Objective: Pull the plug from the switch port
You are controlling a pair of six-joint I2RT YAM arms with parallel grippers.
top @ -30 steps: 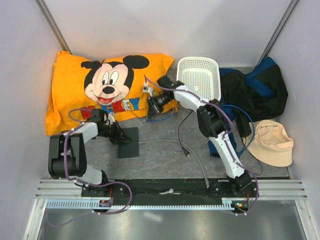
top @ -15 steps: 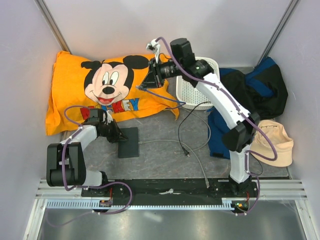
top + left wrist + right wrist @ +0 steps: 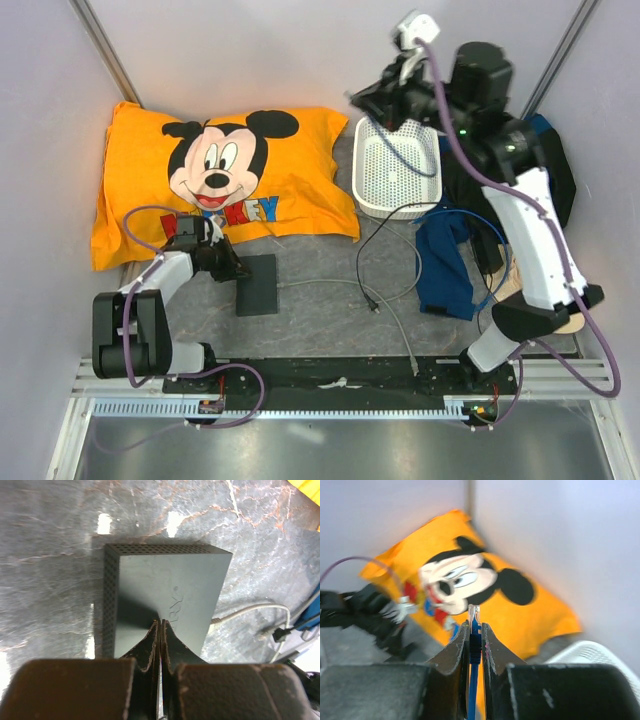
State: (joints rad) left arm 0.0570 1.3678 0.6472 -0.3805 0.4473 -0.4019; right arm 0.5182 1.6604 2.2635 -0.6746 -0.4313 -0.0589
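The switch port (image 3: 260,286) is a flat dark-grey box lying on the table in front of the pillow; in the left wrist view its top face (image 3: 170,580) fills the middle. My left gripper (image 3: 238,272) (image 3: 160,624) is shut, its tips resting on the box's top. My right gripper (image 3: 362,100) (image 3: 475,626) is raised high over the basket's far left corner. It is shut on a clear plug (image 3: 474,614) with a blue cable (image 3: 398,152) trailing down from it. This plug is well clear of the box.
A grey cable (image 3: 345,284) (image 3: 250,612) ends at the box's right side. A white basket (image 3: 384,196) stands at the back, an orange Mickey pillow (image 3: 220,180) to its left, a dark bag (image 3: 505,195) and blue cloth (image 3: 445,265) on the right. A black cord (image 3: 366,262) loops mid-table.
My right arm has swung up and to the right, from over the pillow's edge to above the basket, carrying the blue cable's plug. The left arm has stayed on the box.
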